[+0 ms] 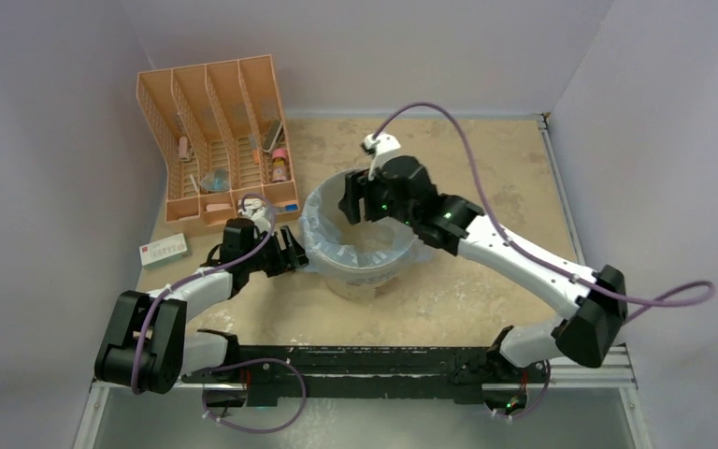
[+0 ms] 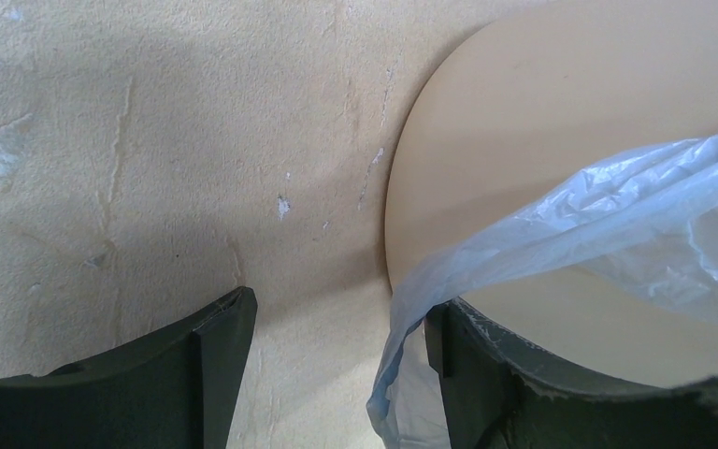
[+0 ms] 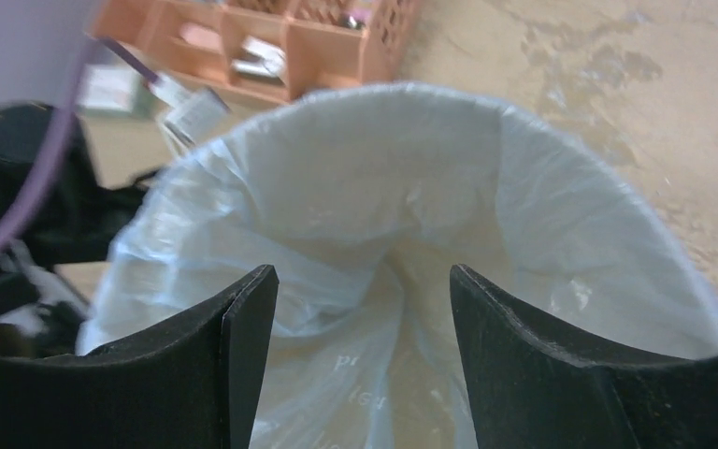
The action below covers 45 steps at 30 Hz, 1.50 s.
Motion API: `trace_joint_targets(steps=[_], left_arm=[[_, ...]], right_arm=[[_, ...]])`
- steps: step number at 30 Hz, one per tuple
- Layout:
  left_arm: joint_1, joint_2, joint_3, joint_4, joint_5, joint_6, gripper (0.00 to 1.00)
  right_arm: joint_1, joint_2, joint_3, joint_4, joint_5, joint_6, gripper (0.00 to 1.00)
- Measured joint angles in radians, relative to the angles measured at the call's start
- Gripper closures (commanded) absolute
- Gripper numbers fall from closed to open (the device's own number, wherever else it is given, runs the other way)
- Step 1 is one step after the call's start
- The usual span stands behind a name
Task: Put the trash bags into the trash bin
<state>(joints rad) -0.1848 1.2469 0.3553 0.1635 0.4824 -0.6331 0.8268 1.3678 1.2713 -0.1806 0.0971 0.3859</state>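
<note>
Back-left corner of bench (image 1: 486,168): orange slotted rack (image 1: 210,131). Left of centre: left end effector (image 1: 292,253), released, fingers spread beside trash bin (image 1: 365,281) wall, hem of trash bag (image 1: 323,234) hanging against one finger. Centre: bag lining bin, folded over rim. Above far rim: right end effector (image 1: 360,201), released, gripping nothing.

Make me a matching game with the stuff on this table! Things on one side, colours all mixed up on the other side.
Things:
1. trash bag
2. trash bin
3. organizer rack
4. cable

Colours:
A. cream-beige
B. purple
C. light blue
D. orange

Pairs: 1-C, 2-A, 3-D, 4-B
</note>
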Motion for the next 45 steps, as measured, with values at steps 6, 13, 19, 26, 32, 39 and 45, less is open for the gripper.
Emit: trace_joint_targets(steps=[6,13,19,26,32,39,45], left_arm=[[0.0,0.0,0.0,0.001,0.001,0.0,0.33],[0.0,0.0,0.0,0.001,0.002,0.0,0.33],[0.0,-0.003,-0.003,0.003,0.002,0.0,0.33],[0.0,-0.008,-0.008,0.005,0.004,0.001,0.33],[0.0,-0.011,-0.01,0.005,0.004,0.001,0.33],[0.0,-0.011,-0.01,0.005,0.004,0.001,0.33],[0.0,-0.011,-0.01,0.005,0.005,0.002,0.33]], right_arm=[[0.116,0.106,0.015,-0.077,0.149,-0.09,0.28],[0.132,0.183,0.043,-0.117,0.169,-0.117,0.25],[0.137,0.229,0.051,-0.134,0.253,-0.063,0.01],[0.136,0.177,0.014,-0.09,0.262,0.037,0.08],[0.136,0.184,0.014,-0.063,0.171,0.051,0.2],[0.136,0.218,0.014,-0.065,0.124,0.045,0.32],[0.136,0.308,0.014,-0.07,0.075,0.04,0.31]])
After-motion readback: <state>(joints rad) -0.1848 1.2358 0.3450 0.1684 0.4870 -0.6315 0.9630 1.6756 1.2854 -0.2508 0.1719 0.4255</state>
